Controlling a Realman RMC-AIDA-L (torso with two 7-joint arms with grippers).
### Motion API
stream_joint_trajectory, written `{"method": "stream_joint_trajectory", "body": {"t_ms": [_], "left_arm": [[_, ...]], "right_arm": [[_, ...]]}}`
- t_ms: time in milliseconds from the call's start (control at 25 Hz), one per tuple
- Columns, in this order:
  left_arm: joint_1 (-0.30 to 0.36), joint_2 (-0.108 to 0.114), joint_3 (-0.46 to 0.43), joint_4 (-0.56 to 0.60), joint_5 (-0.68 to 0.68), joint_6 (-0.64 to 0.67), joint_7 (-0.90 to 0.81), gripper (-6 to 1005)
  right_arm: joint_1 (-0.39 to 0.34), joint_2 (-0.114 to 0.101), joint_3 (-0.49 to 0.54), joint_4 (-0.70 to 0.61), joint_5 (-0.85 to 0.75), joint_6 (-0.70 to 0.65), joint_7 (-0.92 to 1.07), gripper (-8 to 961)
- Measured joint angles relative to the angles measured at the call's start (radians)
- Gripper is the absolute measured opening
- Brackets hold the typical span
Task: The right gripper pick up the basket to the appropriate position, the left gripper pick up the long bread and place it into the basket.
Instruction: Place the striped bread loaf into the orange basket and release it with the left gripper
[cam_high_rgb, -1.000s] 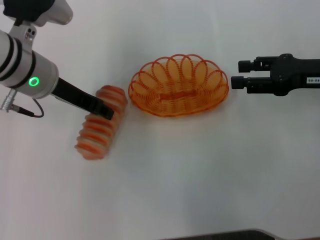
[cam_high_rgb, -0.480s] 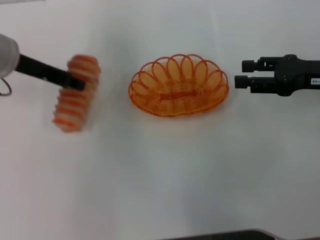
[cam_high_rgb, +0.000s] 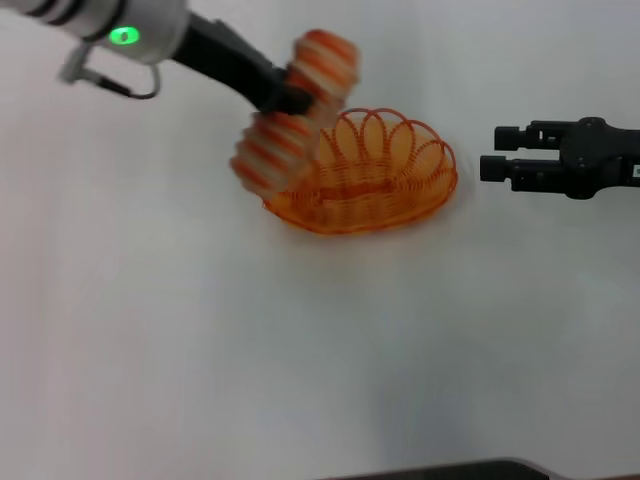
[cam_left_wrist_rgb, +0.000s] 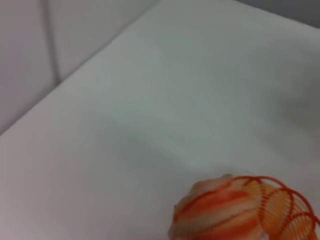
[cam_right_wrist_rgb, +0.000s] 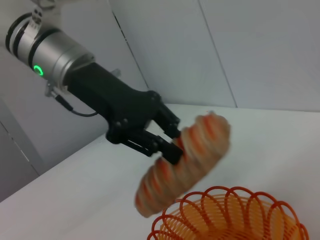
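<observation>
My left gripper (cam_high_rgb: 295, 100) is shut on the long bread (cam_high_rgb: 265, 152), an orange and cream striped loaf held in the air over the left rim of the basket (cam_high_rgb: 400, 185). The bread hangs tilted, one end high and far, the other low and to the left. In the right wrist view the left gripper (cam_right_wrist_rgb: 167, 142) grips the bread (cam_right_wrist_rgb: 195, 147) at its middle, above the basket's rim (cam_right_wrist_rgb: 225, 210). The left wrist view shows one bread end (cam_left_wrist_rgb: 220, 215) beside the basket (cam_left_wrist_rgb: 285, 205). My right gripper (cam_high_rgb: 492, 153) hovers empty just right of the basket, apart from it.
The basket rests on a plain white table (cam_high_rgb: 300, 350). A white wall panel (cam_right_wrist_rgb: 260, 45) stands behind the table in the right wrist view. A dark edge (cam_high_rgb: 450, 470) shows at the near side of the table.
My left gripper has lifted the long bread off the table and swung it right, from far left to above the basket's left rim. The right gripper has drawn back slightly to the right.
</observation>
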Motion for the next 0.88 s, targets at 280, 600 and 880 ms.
{"method": "stream_joint_trajectory", "body": {"t_ms": [280,600,880], "left_arm": [[-0.099,-0.003,0.197,-0.099,-0.020,-0.077,0.025,269],[-0.120,-0.005,0.365,-0.099,-0.021,-0.109,0.053,224],[-0.114,-0.010,0.368,-0.096,-0.041,-0.153,0.052,328]], "right_arm": [[-0.008,0.008,0.000,0.000,0.000,-0.001,-0.010,675],[-0.004,0.012,0.001,0.000,0.000,-0.001,-0.011,675],[-0.002,0.012,0.000,0.000,0.000,-0.001,-0.013,675]]}}
